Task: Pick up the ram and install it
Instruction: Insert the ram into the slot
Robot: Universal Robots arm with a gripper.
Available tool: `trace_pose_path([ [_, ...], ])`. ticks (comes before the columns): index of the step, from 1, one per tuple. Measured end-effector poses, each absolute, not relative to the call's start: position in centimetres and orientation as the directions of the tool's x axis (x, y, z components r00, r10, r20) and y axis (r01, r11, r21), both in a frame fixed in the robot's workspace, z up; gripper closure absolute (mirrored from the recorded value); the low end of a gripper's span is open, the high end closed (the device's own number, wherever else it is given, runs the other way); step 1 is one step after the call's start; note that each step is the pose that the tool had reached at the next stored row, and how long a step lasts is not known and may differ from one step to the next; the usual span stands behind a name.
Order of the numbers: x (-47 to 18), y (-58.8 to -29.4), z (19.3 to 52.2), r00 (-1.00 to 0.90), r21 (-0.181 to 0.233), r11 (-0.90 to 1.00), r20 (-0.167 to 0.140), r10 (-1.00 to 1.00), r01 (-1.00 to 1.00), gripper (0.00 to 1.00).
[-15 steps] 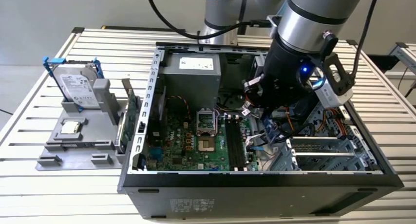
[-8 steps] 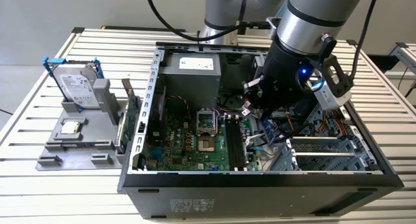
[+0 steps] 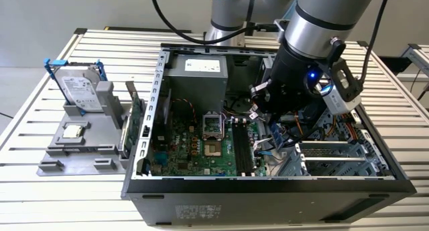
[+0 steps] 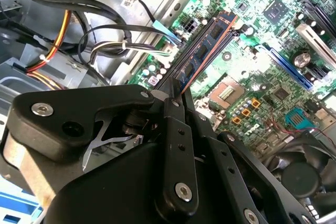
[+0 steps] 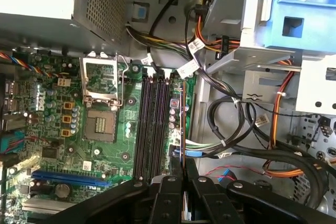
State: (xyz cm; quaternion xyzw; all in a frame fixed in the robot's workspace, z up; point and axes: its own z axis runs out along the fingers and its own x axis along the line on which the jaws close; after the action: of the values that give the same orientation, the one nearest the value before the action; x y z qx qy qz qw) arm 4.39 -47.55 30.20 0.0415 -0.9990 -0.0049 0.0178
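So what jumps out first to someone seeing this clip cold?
The big silver and black robot arm plunging into the open computer case on the slatted table. In both wrist views its gripper is shut on the ram, a thin stick held edge-on above the green motherboard, next to the black memory slots. At the exterior view's left, a hard drive stands upright in a blue frame.

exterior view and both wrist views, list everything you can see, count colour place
computer case: 1, black and silver, open on the slatted table
motherboard: 1, green, on the case floor
ram: 1, green-blue with black chips, held edge-on beside the memory slots
memory slots: several, black, beside the empty processor socket
hard drive: 1, silver in blue frame, upright on the grey holder
expansion card: 1, green, upright beside the holder
arm: 1, silver
end effector: 1, black, shut on the ram
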Motion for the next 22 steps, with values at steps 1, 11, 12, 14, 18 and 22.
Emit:
trace_pose_path([
  [1, 4.39, -47.55, 30.19, -0.996, 0.011, 0.997, 0.035, -0.083, -0.083, 1.00],
  [11, 4.40, -47.55, 30.17, -0.996, 0.012, 0.996, 0.035, -0.083, -0.083, 1.00],
  [12, 4.40, -47.55, 30.17, -0.996, 0.012, 0.997, 0.035, -0.083, -0.083, 1.00],
  [14, 4.38, -47.55, 30.16, -0.996, 0.012, 0.997, 0.035, -0.083, -0.082, 1.00],
  [18, 4.20, -47.55, 30.06, -0.997, 0.012, 0.998, 0.035, -0.069, -0.069, 1.00],
  [22, 3.94, -47.55, 29.91, -0.998, 0.012, 0.999, 0.035, -0.054, -0.053, 1.00],
])
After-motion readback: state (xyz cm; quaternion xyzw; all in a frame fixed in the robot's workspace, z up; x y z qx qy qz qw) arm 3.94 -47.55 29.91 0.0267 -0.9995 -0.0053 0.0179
